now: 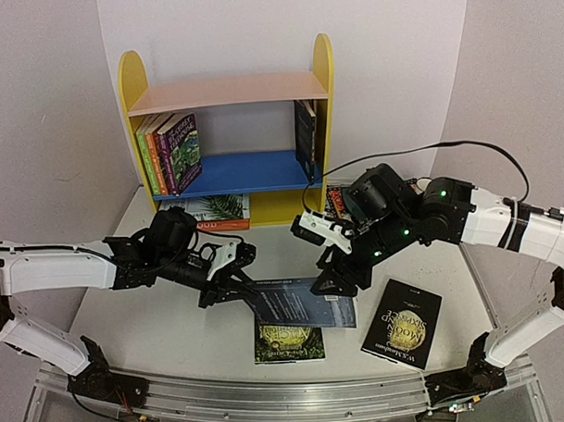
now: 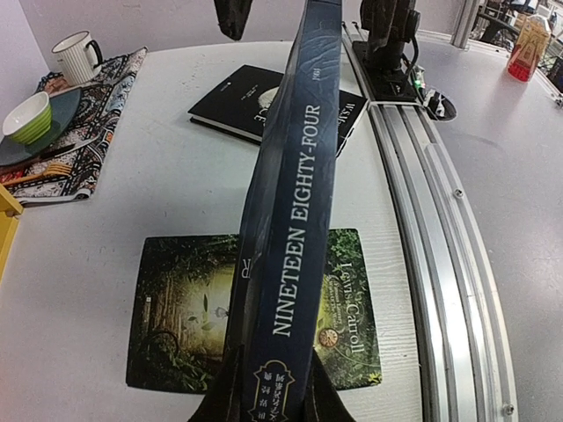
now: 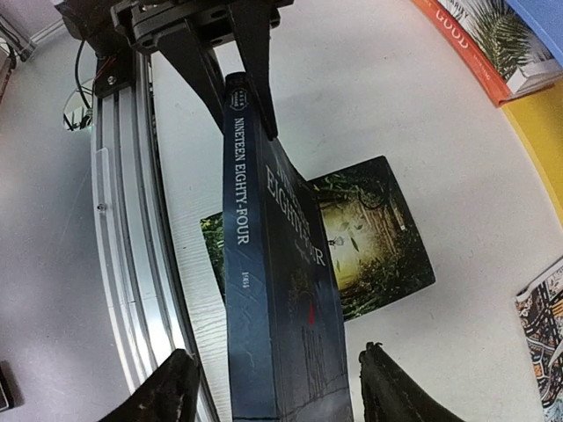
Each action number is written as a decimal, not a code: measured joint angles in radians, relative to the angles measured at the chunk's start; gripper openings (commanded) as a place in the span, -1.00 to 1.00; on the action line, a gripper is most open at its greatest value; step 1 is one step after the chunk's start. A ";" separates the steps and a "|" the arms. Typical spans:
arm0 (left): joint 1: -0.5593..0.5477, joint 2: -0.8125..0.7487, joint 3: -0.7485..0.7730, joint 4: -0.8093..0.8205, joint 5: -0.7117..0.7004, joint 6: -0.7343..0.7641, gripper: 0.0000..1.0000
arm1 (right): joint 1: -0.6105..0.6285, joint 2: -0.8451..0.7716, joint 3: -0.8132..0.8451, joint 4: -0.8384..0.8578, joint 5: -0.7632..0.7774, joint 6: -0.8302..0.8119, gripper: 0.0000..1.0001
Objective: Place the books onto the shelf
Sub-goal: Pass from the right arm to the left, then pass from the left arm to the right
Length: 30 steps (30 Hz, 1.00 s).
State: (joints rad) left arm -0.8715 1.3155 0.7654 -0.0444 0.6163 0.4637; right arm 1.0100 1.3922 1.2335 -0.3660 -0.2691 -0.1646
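L fingers pinch blue book; R fingers cropped.

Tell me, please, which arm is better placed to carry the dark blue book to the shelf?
Left, probably. The left gripper is clamped on the dark blue book, while the right gripper stands open around its other end. The shelf has free room.

The shelf at the table's far edge holds books — near the front edge, a raised book over a flat book.
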 measured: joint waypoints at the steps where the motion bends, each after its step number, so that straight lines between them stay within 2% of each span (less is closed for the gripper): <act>1: 0.000 -0.005 0.003 -0.018 0.001 0.000 -1.00 | 0.000 0.008 0.022 -0.029 0.004 -0.013 0.46; 4: 0.000 -0.007 0.018 -0.072 0.001 -0.004 -1.00 | 0.001 0.039 0.085 -0.112 0.020 -0.049 0.48; 13: -0.003 0.006 0.117 -0.244 -0.010 -0.015 -1.00 | 0.013 0.171 0.225 -0.269 0.050 -0.104 0.34; 17: -0.007 0.016 0.156 -0.267 -0.031 -0.014 -1.00 | 0.018 0.212 0.248 -0.291 0.047 -0.109 0.07; 19: -0.007 0.016 0.158 -0.272 -0.038 -0.014 -1.00 | 0.019 0.232 0.253 -0.293 0.045 -0.113 0.05; 22: -0.007 0.016 0.158 -0.289 -0.051 -0.014 -0.97 | 0.019 0.252 0.253 -0.300 0.045 -0.116 -0.17; 26: -0.007 0.016 0.158 -0.308 -0.064 -0.014 -0.86 | 0.019 0.261 0.253 -0.304 0.047 -0.122 -0.68; 28: -0.007 0.016 0.158 -0.312 -0.067 -0.008 -0.69 | 0.018 0.263 0.253 -0.306 0.047 -0.132 -0.96; 30: -0.007 0.016 0.158 -0.315 -0.066 0.009 -0.44 | 0.019 0.264 0.253 -0.312 0.033 -0.143 -1.00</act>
State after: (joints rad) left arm -0.8783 1.3312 0.9230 -0.3592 0.5507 0.4725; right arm 1.0290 1.6562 1.4860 -0.6781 -0.2359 -0.3080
